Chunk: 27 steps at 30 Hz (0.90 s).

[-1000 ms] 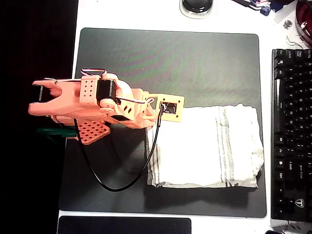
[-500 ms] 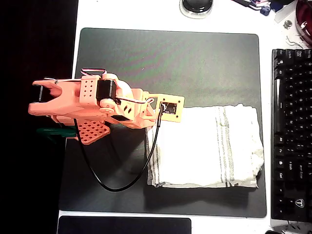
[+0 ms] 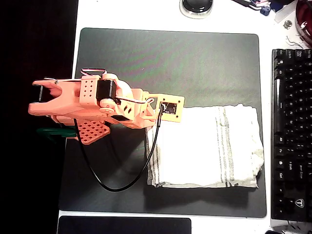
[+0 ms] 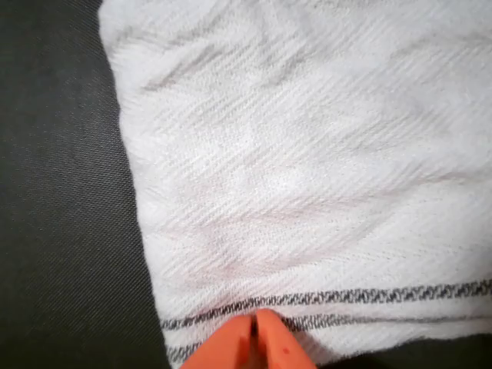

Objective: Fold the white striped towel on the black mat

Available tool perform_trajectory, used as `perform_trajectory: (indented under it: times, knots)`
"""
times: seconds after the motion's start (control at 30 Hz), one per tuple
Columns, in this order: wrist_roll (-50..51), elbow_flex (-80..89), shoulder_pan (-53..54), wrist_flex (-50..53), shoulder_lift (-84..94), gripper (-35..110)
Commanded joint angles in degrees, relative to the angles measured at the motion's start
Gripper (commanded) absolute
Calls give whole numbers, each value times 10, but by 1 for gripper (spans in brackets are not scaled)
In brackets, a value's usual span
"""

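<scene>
Now your gripper (image 4: 254,338) is closed: in the wrist view you see the two orange fingertips (image 4: 231,347) pressed together with only a thin line between them. They sit over the striped edge of the white striped towel (image 4: 307,169), at the bottom of that view, but you cannot tell if any cloth is pinched between them.

Going from left to right in the overhead view, you first have the orange arm (image 3: 87,105), lying over the left part of the black mat (image 3: 170,58), with its camera board reaching the upper left corner of the towel (image 3: 204,146). Then comes the one towel, folded into a rectangle on the lower right part of the mat. Its long axis runs left to right, and its grey stripes run across it, one group near the left edge and one group right of the middle. At the far right, off the mat, you have one black keyboard (image 3: 291,136).
</scene>
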Motion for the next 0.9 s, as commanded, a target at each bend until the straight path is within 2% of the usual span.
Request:
perform_trajectory:
  times: [0.0, 0.87]
  knots:
    - [-10, 12, 0, 12, 13, 2]
    - [-10, 12, -11, 12, 13, 2]
